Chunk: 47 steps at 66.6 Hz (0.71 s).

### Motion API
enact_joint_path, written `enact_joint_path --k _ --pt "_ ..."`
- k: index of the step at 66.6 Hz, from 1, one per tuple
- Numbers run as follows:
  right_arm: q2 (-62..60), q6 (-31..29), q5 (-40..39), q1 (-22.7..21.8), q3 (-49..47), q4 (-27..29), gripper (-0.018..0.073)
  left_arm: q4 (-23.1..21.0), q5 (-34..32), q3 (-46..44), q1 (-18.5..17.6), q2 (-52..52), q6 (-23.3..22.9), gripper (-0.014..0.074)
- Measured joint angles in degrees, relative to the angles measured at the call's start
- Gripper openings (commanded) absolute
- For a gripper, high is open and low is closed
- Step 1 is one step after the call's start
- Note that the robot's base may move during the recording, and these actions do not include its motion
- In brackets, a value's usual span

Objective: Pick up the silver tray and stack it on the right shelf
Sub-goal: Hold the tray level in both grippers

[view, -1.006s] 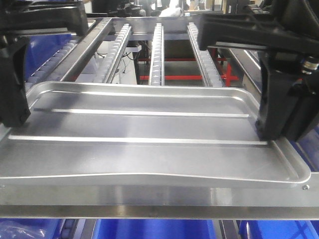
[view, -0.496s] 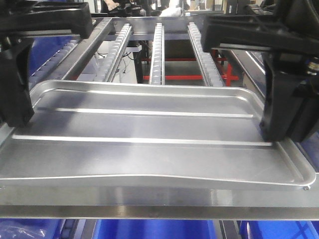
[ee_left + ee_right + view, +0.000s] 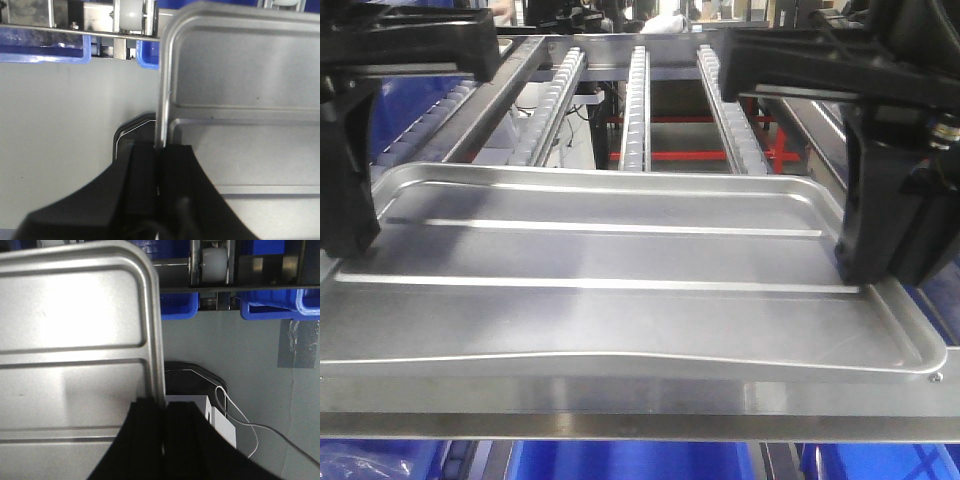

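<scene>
The silver tray [image 3: 620, 270] fills the front view, held level just above the right shelf's broad steel front bar [image 3: 620, 395]. My left gripper [image 3: 348, 225] is shut on the tray's left rim, and my right gripper [image 3: 865, 262] is shut on its right rim. In the left wrist view the black fingers [image 3: 145, 170] pinch the tray's rim [image 3: 162, 100] between them. The right wrist view shows the same grip, my right gripper [image 3: 164, 412] clamped on the tray's edge [image 3: 152, 335]. Beyond the tray, the shelf's roller lanes [image 3: 635, 95] run away from me.
Blue plastic bins [image 3: 620, 460] sit below the front bar and show under the rack [image 3: 280, 305] in the wrist views. A red frame [image 3: 680, 155] stands behind the rollers. A white box with a cable [image 3: 220, 422] lies on the grey floor below.
The tray and both grippers have shifted only slightly, a little right half a second ago and back left now. Both grips are unchanged.
</scene>
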Motion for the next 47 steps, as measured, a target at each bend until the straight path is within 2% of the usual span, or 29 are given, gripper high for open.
enact_joint_path --k 47 --pt "0.0 0.0 -0.12 0.0 0.0 0.22 0.0049 0.2 0.41 0.0 0.0 0.0 0.47 -0.01"
